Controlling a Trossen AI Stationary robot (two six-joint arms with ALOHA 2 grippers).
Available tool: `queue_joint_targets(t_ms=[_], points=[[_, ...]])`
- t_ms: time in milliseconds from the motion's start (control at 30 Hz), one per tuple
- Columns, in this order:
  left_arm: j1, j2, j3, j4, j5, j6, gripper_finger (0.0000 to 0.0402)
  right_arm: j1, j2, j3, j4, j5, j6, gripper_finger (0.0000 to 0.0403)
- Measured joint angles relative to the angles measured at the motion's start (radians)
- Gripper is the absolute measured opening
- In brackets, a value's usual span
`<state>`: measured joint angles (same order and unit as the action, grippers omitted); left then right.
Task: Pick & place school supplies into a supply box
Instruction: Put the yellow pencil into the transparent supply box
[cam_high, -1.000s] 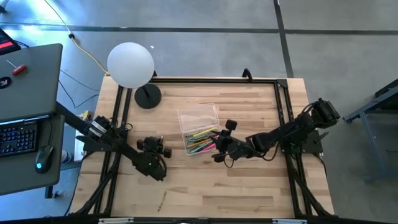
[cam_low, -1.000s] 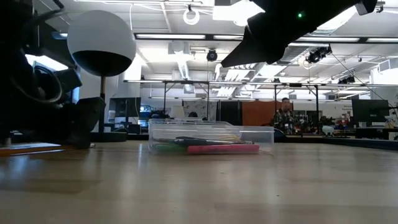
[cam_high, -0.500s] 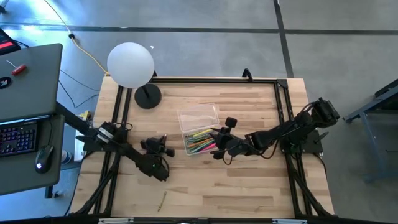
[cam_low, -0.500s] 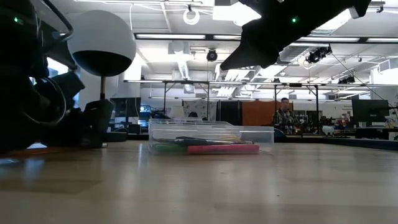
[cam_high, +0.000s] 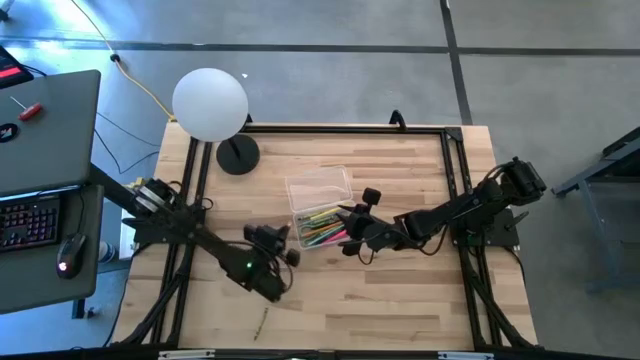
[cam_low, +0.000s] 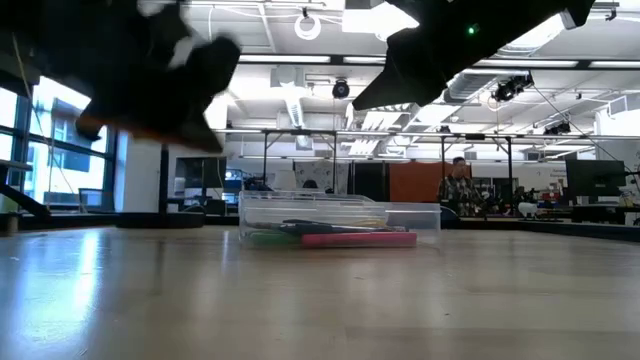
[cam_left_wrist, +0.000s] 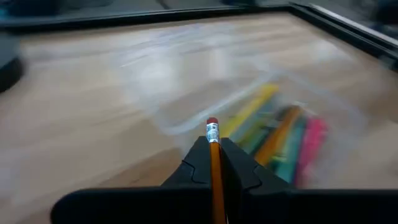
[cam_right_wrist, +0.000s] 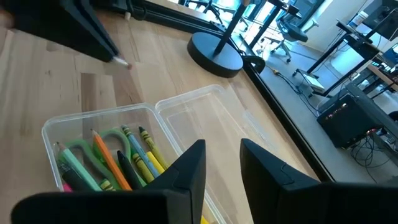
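The supply box (cam_high: 321, 208) is a clear case on the table's middle, its lid (cam_right_wrist: 208, 115) open flat on the far side. Its tray (cam_right_wrist: 102, 155) holds green-handled scissors, orange and green pencils, and pink and yellow pens. My left gripper (cam_high: 283, 244) hovers just left of the box, raised off the table (cam_low: 200, 60), shut on an orange pencil (cam_left_wrist: 214, 165). My right gripper (cam_high: 351, 224) hangs open above the tray's right end (cam_right_wrist: 222, 158), touching nothing. In the low view the box (cam_low: 340, 222) stands on the tabletop. My left gripper pinches the orange pencil between its two fingers (cam_left_wrist: 198, 163). The pencil runs along the fingers, and its eraser end (cam_left_wrist: 212, 126) sticks out just past the fingertips toward the box. The pencil is lifted clear of the table; its other end is hidden behind the gripper.
A white globe lamp (cam_high: 210, 104) on a black round base (cam_high: 238, 155) stands at the far left of the table. A thin stick (cam_high: 262, 322) lies on the wood near the near edge. A black frame (cam_high: 455, 160) rims the table.
My left gripper has risen off the table and travelled right toward the box, carrying the pencil; in the low view it went from table height to the upper left. The right gripper and the box have kept still.
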<state>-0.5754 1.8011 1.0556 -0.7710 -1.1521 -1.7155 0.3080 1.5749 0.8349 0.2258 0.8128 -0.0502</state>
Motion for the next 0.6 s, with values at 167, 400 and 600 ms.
queue_joint_targets(t_ms=[167,400,600], points=[[0.047,-0.033,0.101,0.070,0.113,0.364,0.0036,0.000,0.000,0.002,0.027,0.020,-0.038,0.0078],[0.174,-0.026,0.125,0.376,0.365,0.862,0.0039,0.057,-0.031,0.001,-0.148,0.253,-0.053,0.0078],[0.311,-0.027,0.126,0.553,0.535,1.132,0.0039,0.129,-0.108,0.001,-0.479,0.236,0.183,0.0078]])
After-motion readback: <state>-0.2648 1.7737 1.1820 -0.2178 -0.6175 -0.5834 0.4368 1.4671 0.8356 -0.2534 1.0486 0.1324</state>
